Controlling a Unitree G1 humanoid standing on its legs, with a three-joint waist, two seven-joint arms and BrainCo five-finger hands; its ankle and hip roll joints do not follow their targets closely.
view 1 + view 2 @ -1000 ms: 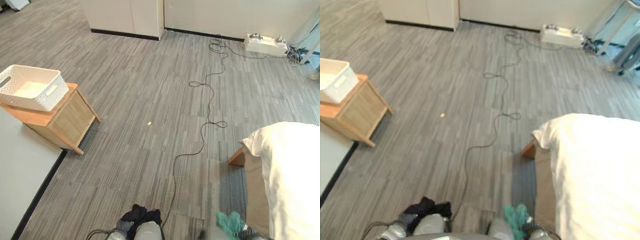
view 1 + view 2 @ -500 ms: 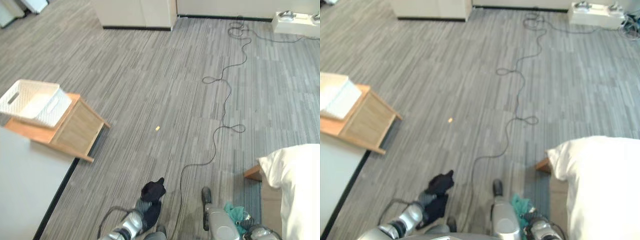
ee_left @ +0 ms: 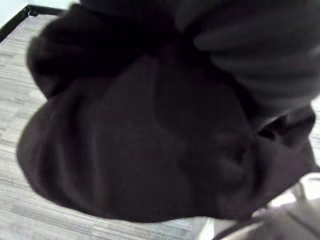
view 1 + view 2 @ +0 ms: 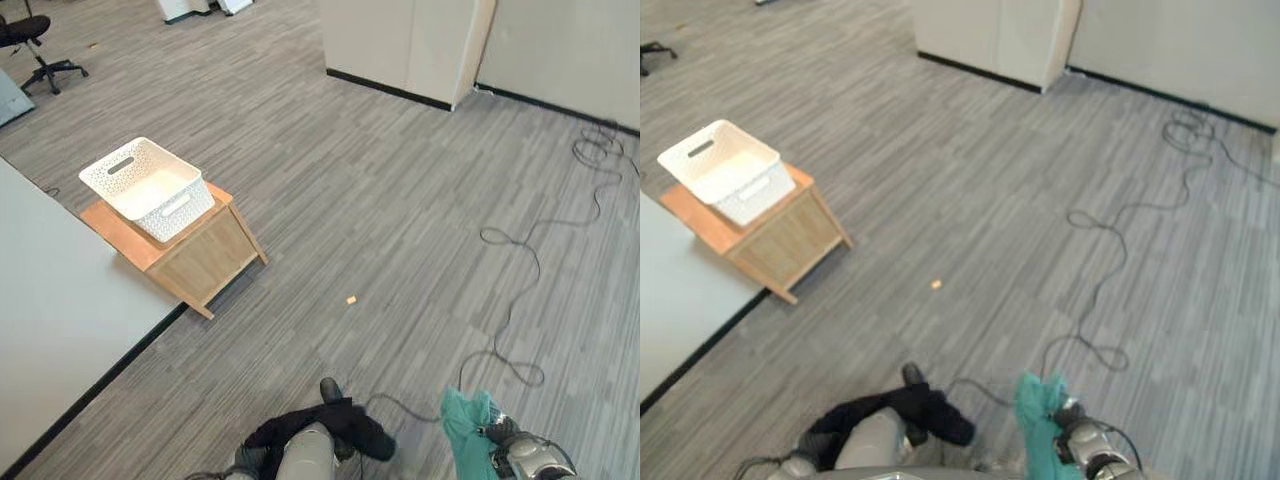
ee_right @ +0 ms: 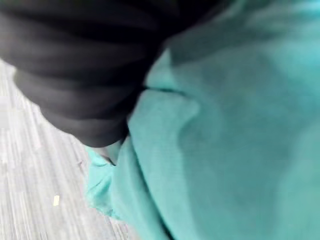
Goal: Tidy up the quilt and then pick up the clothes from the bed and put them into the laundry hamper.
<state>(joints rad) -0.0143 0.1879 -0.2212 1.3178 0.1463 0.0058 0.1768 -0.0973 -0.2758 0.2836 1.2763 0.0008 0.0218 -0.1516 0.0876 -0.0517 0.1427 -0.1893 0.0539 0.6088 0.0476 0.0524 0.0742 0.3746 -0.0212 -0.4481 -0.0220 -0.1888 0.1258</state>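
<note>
A black garment (image 4: 340,428) hangs bunched low at the bottom of the eye views, carried on my left hand (image 3: 260,55); it covers that hand in the left wrist view (image 3: 140,140). A teal garment (image 4: 466,430) dangles from my right hand (image 4: 515,447), whose dark-tipped fingers are curled into its upper edge; up close the cloth (image 5: 225,150) sits against the hand's dark cover. The laundry hamper (image 4: 148,187), a white perforated basket with cut-out handles, stands on a low wooden cabinet (image 4: 200,262) far off at the left.
Grey striped carpet (image 4: 380,190) lies between me and the cabinet. A pale surface with a dark edge (image 4: 60,340) fills the left foreground. A cream cupboard (image 4: 405,45) stands at the back, an office chair (image 4: 30,40) at the far left, and a small yellow scrap (image 4: 351,298) on the floor.
The whole picture has swung left: the white bed has gone out on the right and the hamper and cabinet now sit nearer the middle. Both garments stay with the hands.
</note>
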